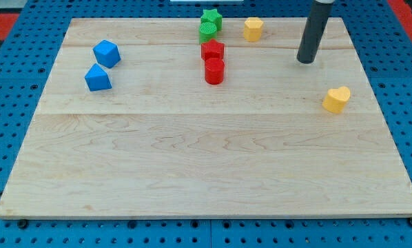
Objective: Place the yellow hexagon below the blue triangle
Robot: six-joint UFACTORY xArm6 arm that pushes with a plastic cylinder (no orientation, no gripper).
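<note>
The yellow hexagon [253,28] sits near the view's top, right of centre. The blue triangle [97,78] lies at the view's left, just below and left of a blue cube [106,53]. My tip [306,61] rests on the board to the right of and slightly below the yellow hexagon, apart from it. It is above and left of a yellow heart [336,99]. The tip touches no block.
A green star [211,18] and a green cylinder [208,31] stand left of the hexagon. A red block [212,49] and a red cylinder [214,70] lie below them. The wooden board [206,158] sits on a blue pegboard.
</note>
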